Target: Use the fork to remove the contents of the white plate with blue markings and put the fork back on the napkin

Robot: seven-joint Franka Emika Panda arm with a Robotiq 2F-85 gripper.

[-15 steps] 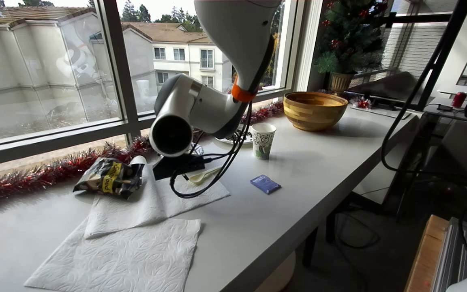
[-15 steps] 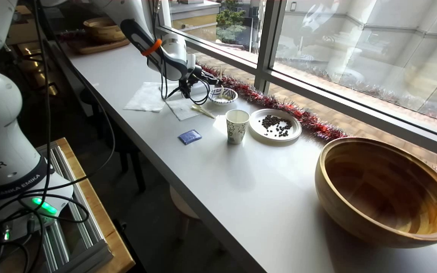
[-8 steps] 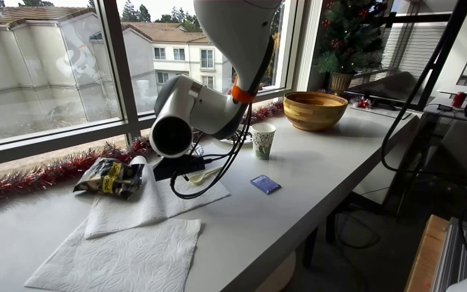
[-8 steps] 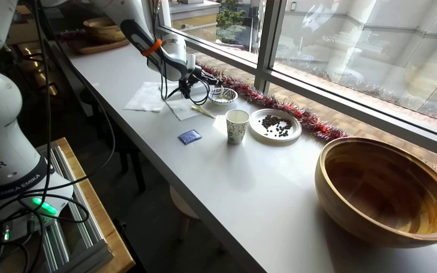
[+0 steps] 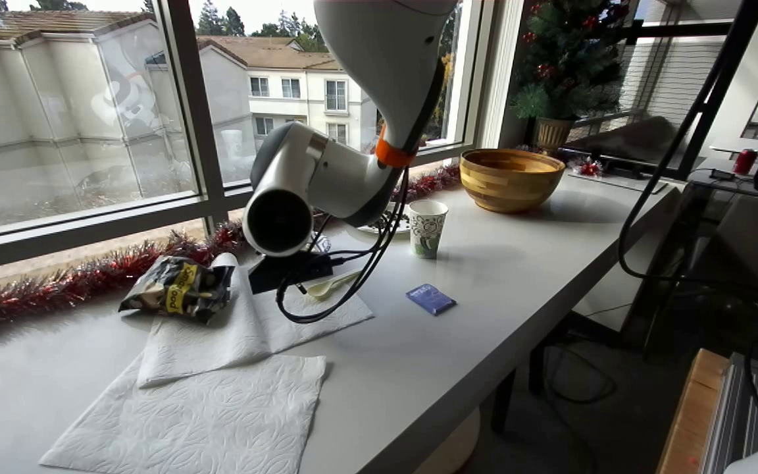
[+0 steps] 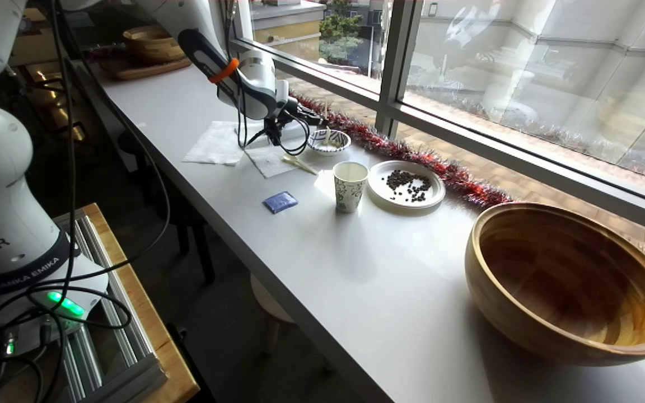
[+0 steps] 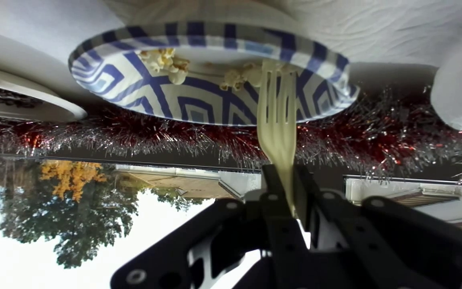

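One cream-coloured fork (image 7: 277, 134), clamped behind its head in the tool (image 7: 287, 176), reaching tines-down into the white plate with blue markings (image 7: 195, 34) near popcorn (image 7: 233, 79), probably light, smooth, springy plastic, likely to twist, so best held near the neck

In both exterior views, I register a patterned paper cup (image 5: 426, 230) upright on the desk (image 5: 504, 263). Just beside the cup is a plain pale plate (image 6: 381, 197) holding scattered dark pieces (image 6: 398, 179); I cannot confirm contact between cup and plate. The blue packet (image 5: 431, 299) lies flat near the cup. The large wooden bowl (image 5: 510, 191) stands open side up, well apart from the cup. I locate a black-and-yellow snack bag (image 5: 178, 289) near the red and silver tinsel (image 5: 89, 283), which runs along the base of the window (image 5: 188, 99). In an exterior view, a decorated tree (image 5: 570, 59) stands in a pot (image 5: 553, 133); a red can (image 5: 745, 162) is in the background.
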